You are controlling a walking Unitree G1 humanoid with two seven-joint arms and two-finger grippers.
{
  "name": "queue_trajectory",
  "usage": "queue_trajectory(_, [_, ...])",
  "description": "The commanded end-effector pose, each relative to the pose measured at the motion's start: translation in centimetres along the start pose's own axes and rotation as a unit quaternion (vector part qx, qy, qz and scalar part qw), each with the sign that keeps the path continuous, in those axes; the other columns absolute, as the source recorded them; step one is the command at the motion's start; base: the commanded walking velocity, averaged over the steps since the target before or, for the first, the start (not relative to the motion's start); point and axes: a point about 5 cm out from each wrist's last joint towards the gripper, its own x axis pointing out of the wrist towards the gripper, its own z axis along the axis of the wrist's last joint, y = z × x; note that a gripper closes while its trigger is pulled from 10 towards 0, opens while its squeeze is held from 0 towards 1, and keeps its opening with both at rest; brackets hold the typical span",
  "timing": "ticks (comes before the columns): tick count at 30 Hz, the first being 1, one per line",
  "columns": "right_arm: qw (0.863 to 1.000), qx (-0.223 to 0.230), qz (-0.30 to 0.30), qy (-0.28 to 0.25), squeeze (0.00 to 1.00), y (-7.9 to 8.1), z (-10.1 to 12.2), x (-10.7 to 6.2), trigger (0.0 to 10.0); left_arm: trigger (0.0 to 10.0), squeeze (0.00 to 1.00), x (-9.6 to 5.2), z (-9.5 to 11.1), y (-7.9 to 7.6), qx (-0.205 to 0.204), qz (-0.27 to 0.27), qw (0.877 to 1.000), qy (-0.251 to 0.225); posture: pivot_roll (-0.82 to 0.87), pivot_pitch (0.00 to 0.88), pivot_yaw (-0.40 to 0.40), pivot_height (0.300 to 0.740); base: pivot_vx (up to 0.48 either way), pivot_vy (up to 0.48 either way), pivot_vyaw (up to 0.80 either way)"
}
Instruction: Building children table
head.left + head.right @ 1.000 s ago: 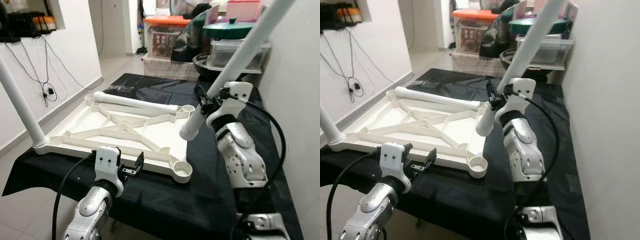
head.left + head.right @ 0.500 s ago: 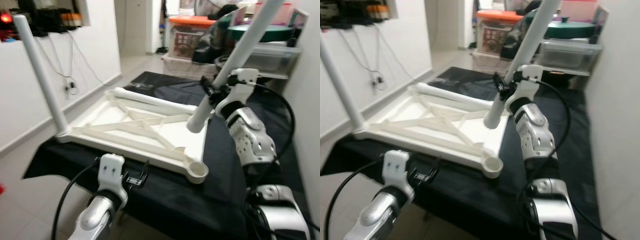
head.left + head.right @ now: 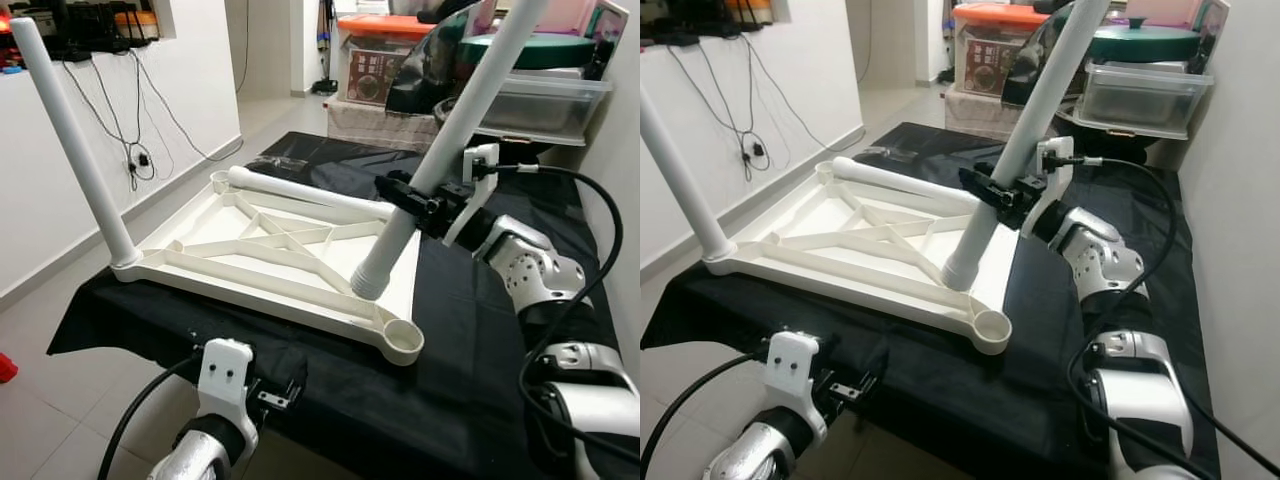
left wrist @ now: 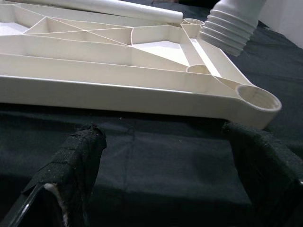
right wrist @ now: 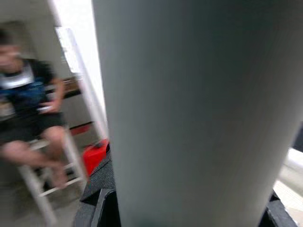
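White children's tabletop [image 3: 270,262], upside down on a black-draped bench [image 3: 470,350], ribbed underside facing up, round leg sockets at the corners. One white leg [image 3: 75,140] already standing upright in the near-left corner socket. Another leg [image 3: 310,196] lying flat along the tabletop's far edge. Near-right corner socket [image 3: 404,342] open, just inside the bench's front edge.

Right gripper [image 3: 415,205] out over the tabletop's right side, fingers clamped tight round a third leg [image 3: 440,150], gripping it a little above its lower end. Leg tilted, top leaning away to the right, ribbed lower end [image 4: 229,28] hovering over the tabletop's right edge between the two right-hand sockets, seemingly clear of the surface. Pale, blurred tube [image 5: 199,109] close up between the finger bases in the right wrist view; behind it, a blurred person seated on a white stool [image 5: 33,137].

Left gripper [image 3: 275,392] low in front of the bench's near edge, fingers [image 4: 75,165] spread wide and gripping nothing, pointed at the tabletop's front rim without touching it.

Storage boxes [image 3: 375,60] and a green-lidded pot [image 3: 545,50] beyond the bench; cables [image 3: 130,110] hanging on the left wall.
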Motion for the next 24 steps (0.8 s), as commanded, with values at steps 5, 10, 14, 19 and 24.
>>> queue_trajectory(5, [0.998,-0.01,0.062,0.027,0.0,-0.1,0.2,-0.7,10.0,10.0,0.0,-0.5,-0.2,-0.5,-0.005,-0.005,1.0,0.013,0.09,0.077,-0.041,0.74,0.0,0.0,0.0])
queue_trajectory(10, [0.993,-0.045,0.069,0.085,0.0,-0.5,-1.2,-1.7,10.0,10.0,0.0,-0.6,-0.2,-0.6,-0.005,-0.006,1.0,0.015,0.09,0.079,-0.038,0.74,0.0,0.0,0.0])
queue_trajectory(14, [0.989,-0.058,0.078,0.107,0.0,-0.5,-1.9,-2.1,10.0,10.0,0.0,-0.7,-0.2,-0.7,-0.004,-0.008,1.0,0.016,0.08,0.084,-0.038,0.74,0.0,0.0,0.0])
queue_trajectory(19, [0.986,-0.062,0.094,0.12,0.0,-0.4,-2.3,-2.3,10.0,10.0,0.0,-0.7,-0.1,-0.7,-0.003,-0.009,1.0,0.017,0.08,0.086,-0.036,0.74,0.0,0.0,0.0])
queue_trajectory(24, [0.98,-0.057,0.131,0.139,0.0,-0.1,-2.9,-2.4,10.0,10.0,0.0,-0.7,0.0,-0.7,-0.003,-0.007,1.0,0.018,0.08,0.092,-0.039,0.74,0.0,0.0,0.0])
